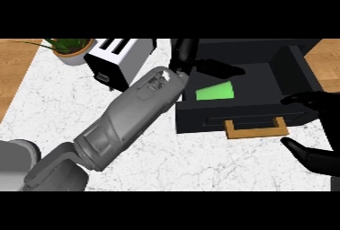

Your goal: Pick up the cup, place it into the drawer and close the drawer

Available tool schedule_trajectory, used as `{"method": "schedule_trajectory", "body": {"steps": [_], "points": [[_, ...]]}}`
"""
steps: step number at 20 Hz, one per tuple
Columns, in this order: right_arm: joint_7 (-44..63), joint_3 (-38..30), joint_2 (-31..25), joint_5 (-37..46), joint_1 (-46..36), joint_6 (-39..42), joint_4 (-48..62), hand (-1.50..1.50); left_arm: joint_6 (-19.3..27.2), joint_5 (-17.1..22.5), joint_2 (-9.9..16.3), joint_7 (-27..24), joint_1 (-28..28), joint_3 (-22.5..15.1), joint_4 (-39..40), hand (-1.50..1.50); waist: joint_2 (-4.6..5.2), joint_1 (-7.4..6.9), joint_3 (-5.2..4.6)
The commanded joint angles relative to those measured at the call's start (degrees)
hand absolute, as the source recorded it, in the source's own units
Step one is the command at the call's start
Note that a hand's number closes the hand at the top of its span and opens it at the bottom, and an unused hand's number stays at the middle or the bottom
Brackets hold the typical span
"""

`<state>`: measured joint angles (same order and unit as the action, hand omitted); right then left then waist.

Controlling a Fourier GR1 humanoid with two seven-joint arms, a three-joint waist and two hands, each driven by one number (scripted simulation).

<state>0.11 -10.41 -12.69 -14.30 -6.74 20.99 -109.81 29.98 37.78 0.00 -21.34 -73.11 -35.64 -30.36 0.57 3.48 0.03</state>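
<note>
Right now, from the head view, I see my left hand (188, 56) reaching over the far left corner of the open black box-like drawer (299, 67), fingers straight and relaxed, clamped on nothing. The bright green cup (216, 91) lies on its side on the drawer floor, just beside my grey left forearm (143, 105) and apart from the fingers. My right hand (315, 130) sits at the view's right edge, thumb and fingers spread apart, just beside the drawer front and its tan wooden handle (256, 128).

My worry is the close: if I push the front while the left forearm is over the drawer wall, I judge the arm would jam it. The white toaster (114, 58) and potted green plant (69, 47) stand near that arm's path out, so a careless withdrawal might knock them.
</note>
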Motion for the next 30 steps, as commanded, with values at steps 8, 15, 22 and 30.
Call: {"method": "schedule_trajectory", "body": {"steps": [8,15,22,30], "points": [[-0.30,7.16,-3.40,15.39,8.71,3.60,-8.67,1.50,-3.30,1.59,4.99,2.70,0.30,7.48,-4.57,-1.50,-0.66,-3.08,-0.04],[-1.89,8.22,-3.78,25.66,7.08,0.31,-3.85,1.50,-3.76,0.20,13.88,7.62,9.03,8.32,-17.32,-1.50,-0.83,-4.50,-0.02],[-0.71,13.46,-2.04,36.70,0.53,-4.88,1.95,1.50,-5.35,1.19,21.44,10.64,21.77,10.70,-33.05,-1.50,-0.90,-5.22,-0.04],[-7.55,22.16,-5.37,56.67,-5.31,-10.76,18.93,1.50,-8.94,1.77,26.35,9.03,31.22,12.77,-39.18,-1.50,-0.51,-6.12,-0.01]]}}
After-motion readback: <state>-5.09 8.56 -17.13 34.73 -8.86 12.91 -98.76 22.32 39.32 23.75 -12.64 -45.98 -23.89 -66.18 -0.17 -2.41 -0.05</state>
